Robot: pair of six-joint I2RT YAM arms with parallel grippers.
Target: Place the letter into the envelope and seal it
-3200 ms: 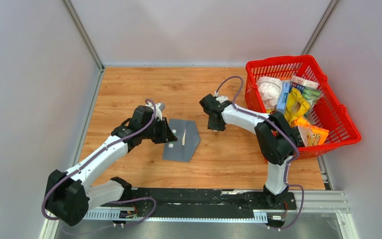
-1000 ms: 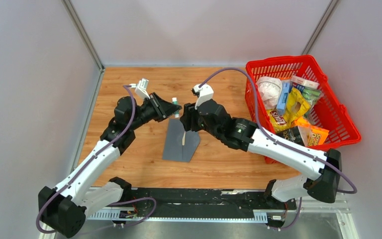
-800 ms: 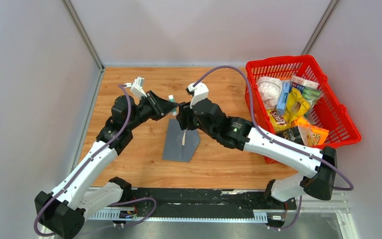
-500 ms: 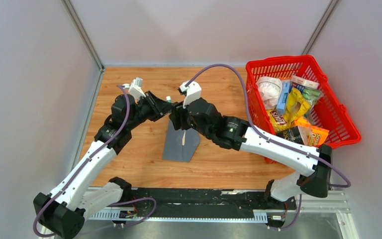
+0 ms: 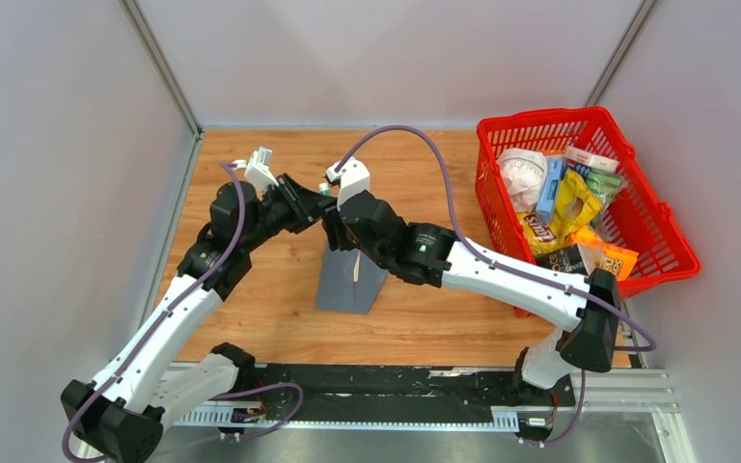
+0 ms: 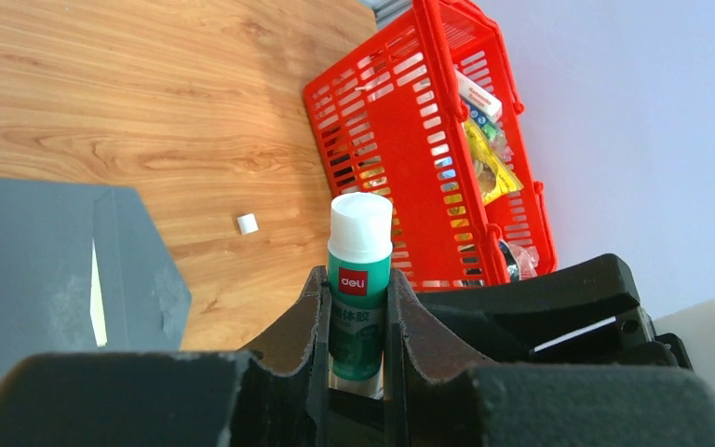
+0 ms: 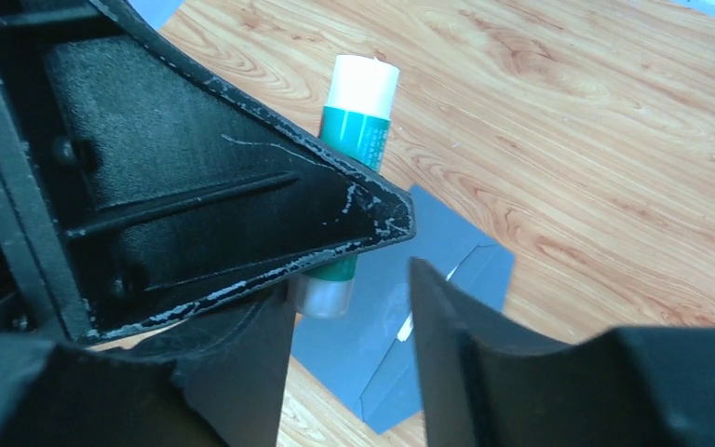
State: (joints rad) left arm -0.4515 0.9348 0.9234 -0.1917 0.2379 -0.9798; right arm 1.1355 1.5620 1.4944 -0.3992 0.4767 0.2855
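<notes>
The dark grey envelope (image 5: pixel 347 286) lies flat on the wood, flap end toward the right; it also shows in the left wrist view (image 6: pixel 28 270) and the right wrist view (image 7: pixel 447 270). Only a thin pale sliver of the letter (image 5: pixel 357 269) shows at a slit in it. My left gripper (image 5: pixel 315 199) is shut on a green glue stick with a white cap (image 6: pixel 360 265), held above the envelope's far end. My right gripper (image 7: pixel 349 284) is open right beside it. The stick's clear end (image 7: pixel 324 293) shows between the right fingers.
A red basket (image 5: pixel 540 121) full of snack packets stands at the right, also in the left wrist view (image 6: pixel 410 102). A small white scrap (image 6: pixel 247 223) lies on the wood near the envelope. Grey walls close in the left, back and right.
My left gripper has lifted the glue stick from the envelope and drawn slightly left. My right arm has swung from near the basket over the envelope to the stick.
</notes>
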